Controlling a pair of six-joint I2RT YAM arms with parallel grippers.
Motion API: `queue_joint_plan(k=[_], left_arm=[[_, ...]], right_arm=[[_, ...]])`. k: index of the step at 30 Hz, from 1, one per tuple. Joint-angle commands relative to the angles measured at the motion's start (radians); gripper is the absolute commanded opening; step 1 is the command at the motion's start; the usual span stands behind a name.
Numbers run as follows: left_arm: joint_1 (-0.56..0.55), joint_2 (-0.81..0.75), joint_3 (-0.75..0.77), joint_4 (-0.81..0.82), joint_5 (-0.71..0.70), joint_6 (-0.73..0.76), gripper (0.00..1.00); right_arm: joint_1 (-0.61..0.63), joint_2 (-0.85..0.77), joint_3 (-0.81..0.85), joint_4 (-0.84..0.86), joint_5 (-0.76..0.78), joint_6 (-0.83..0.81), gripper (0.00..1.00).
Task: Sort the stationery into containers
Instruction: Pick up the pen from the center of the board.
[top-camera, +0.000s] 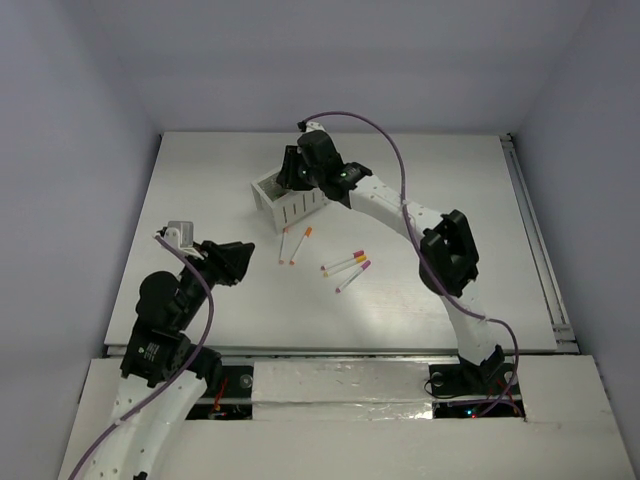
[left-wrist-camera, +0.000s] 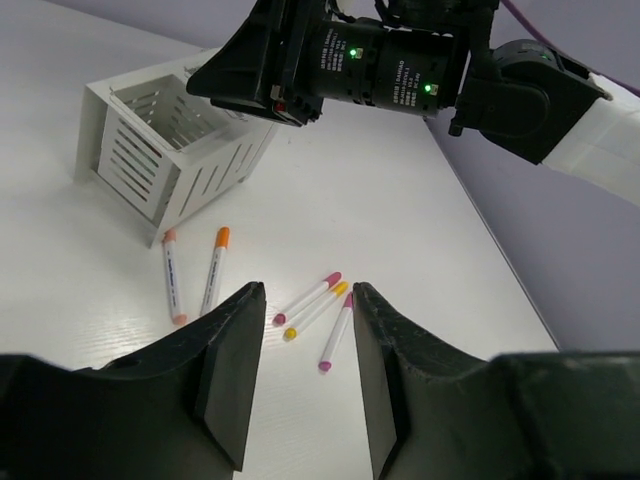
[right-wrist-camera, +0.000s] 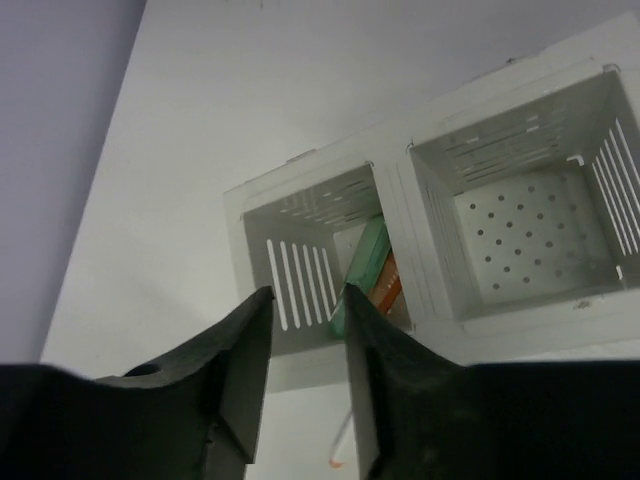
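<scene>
The black fingers (left-wrist-camera: 225, 380) of the left gripper (left-wrist-camera: 308, 292) fill the bottom of the left wrist view. They stand apart and nothing is between them. Just beyond the gap, three pens lie close together on the white table (left-wrist-camera: 400, 200): the magenta-capped pen (left-wrist-camera: 307, 298), the yellow-capped pen (left-wrist-camera: 316, 310) and the purple-capped pen (left-wrist-camera: 336, 337). None of them touches the fingers.

To the left of these, the first orange-capped pen (left-wrist-camera: 172, 278) and the second orange-capped pen (left-wrist-camera: 214, 270) lie side by side. They are near the slotted front wall of the white organiser (left-wrist-camera: 150, 160) but apart from it.

The right gripper (right-wrist-camera: 306, 295) hangs over the organiser. Its jaws are parted a little and they hold nothing. In the right wrist view the gap is above the compartment on the left side of that view. A green and orange thing (right-wrist-camera: 365, 270) leans inside this compartment; I cannot tell what it is. The other compartment (right-wrist-camera: 530, 235) shows its perforated floor. All five pens are on the table, outside the organiser.
</scene>
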Motion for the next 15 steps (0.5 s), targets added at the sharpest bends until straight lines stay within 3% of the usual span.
queue_joint_plan(k=[1, 2, 3, 4, 8, 11, 15], left_arm=[[0.007, 0.033, 0.011, 0.068, 0.050, 0.008, 0.33], [0.007, 0.060, 0.017, 0.073, 0.063, 0.016, 0.28], [0.007, 0.079, 0.020, 0.076, 0.084, 0.018, 0.24], [0.007, 0.099, 0.023, 0.089, 0.098, 0.010, 0.16], [-0.025, 0.191, -0.004, 0.207, 0.178, -0.087, 0.10], [-0.138, 0.264, -0.018, 0.260, 0.040, -0.111, 0.04], [-0.333, 0.494, 0.009, 0.312, -0.280, -0.085, 0.02]], right_arm=[[0.009, -0.159, -0.027, 0.027, 0.041, -0.032, 0.37], [0.009, -0.196, -0.107, 0.037, 0.061, -0.037, 0.28], [0.009, -0.239, -0.164, 0.078, 0.087, -0.050, 0.05], [0.009, -0.288, -0.228, 0.107, 0.134, -0.058, 0.00], [0.009, -0.608, -0.556, 0.210, 0.282, -0.113, 0.00], [-0.012, -0.759, -0.803, 0.227, 0.362, -0.097, 0.00], [-0.040, -0.998, -1.055, 0.227, 0.383, -0.037, 0.00]])
